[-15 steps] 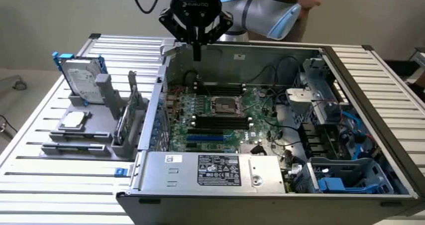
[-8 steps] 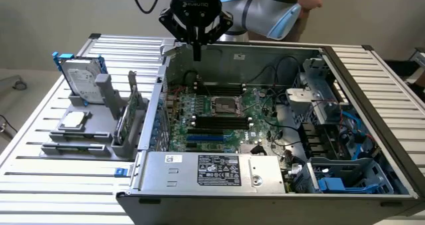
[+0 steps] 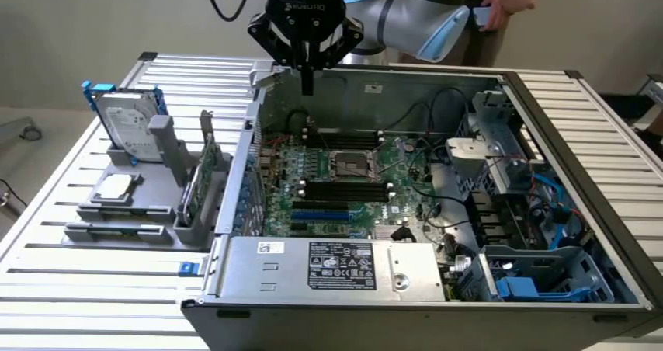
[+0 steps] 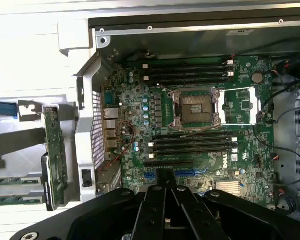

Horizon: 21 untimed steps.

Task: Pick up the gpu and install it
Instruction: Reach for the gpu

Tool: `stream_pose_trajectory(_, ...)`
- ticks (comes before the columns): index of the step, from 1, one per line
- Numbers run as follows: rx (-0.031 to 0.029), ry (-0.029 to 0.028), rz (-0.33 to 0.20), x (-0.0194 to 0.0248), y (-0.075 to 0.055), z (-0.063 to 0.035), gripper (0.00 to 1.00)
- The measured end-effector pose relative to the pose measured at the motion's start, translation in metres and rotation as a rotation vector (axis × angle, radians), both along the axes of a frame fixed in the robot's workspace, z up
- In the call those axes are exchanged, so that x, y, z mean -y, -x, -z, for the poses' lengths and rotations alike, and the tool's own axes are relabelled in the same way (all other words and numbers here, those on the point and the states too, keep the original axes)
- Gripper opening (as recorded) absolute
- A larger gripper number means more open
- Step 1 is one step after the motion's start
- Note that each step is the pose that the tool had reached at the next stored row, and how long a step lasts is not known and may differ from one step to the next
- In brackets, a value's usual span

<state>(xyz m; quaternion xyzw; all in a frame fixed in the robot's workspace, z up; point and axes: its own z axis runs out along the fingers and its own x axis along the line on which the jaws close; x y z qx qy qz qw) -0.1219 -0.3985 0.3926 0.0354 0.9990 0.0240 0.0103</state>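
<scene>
The gpu (image 3: 203, 174) stands on edge in a grey holder (image 3: 124, 211) just outside the open computer case, its silver bracket pointing up. In the wrist view the gpu (image 4: 55, 150) appears as a thin green board beside the case's perforated wall. My gripper (image 3: 307, 87) hangs above the inside of the case, shut with nothing between its fingers. The wrist view has the gripper (image 4: 165, 174) over the motherboard (image 4: 200, 125), well apart from the card.
The holder also carries a silver hard drive with a blue frame (image 3: 130, 122) and a processor (image 3: 116, 186). Inside the case (image 3: 310, 265) are memory slots, an empty CPU socket (image 3: 347, 165), expansion slots (image 3: 326, 211) and cables. A person's hand (image 3: 499, 5) is behind the arm.
</scene>
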Motion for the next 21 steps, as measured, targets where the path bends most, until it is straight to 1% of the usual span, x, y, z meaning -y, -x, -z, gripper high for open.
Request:
stream_pose_trajectory(2, -0.0006, 0.0001, 0.000, -0.0008, 0.003, 0.0000, 0.11)
stream_pose_trajectory(5, -0.0042, -0.0002, 0.000, -0.0026, 0.013, 0.0000, 0.11)
stream_pose_trajectory(6, -0.0065, -0.0004, 0.000, -0.0031, 0.017, 0.0000, 0.11)
stream_pose_trajectory(8, -0.0130, -0.0012, 0.000, -0.0040, 0.024, 0.0000, 0.11)
stream_pose_trajectory(11, -0.0209, -0.0022, 0.000, -0.0051, 0.037, 0.0001, 0.11)
stream_pose_trajectory(13, -0.0294, -0.0024, 0.000, -0.0056, 0.046, 0.0002, 0.11)
stream_pose_trajectory(15, -0.0359, -0.0023, 0.000, -0.0060, 0.053, 0.0004, 0.11)
stream_pose_trajectory(17, -0.0402, -0.0024, 0.000, -0.0064, 0.062, 0.0008, 0.11)
stream_pose_trajectory(21, -0.0451, -0.0024, 0.000, -0.0068, 0.080, 0.0019, 0.11)
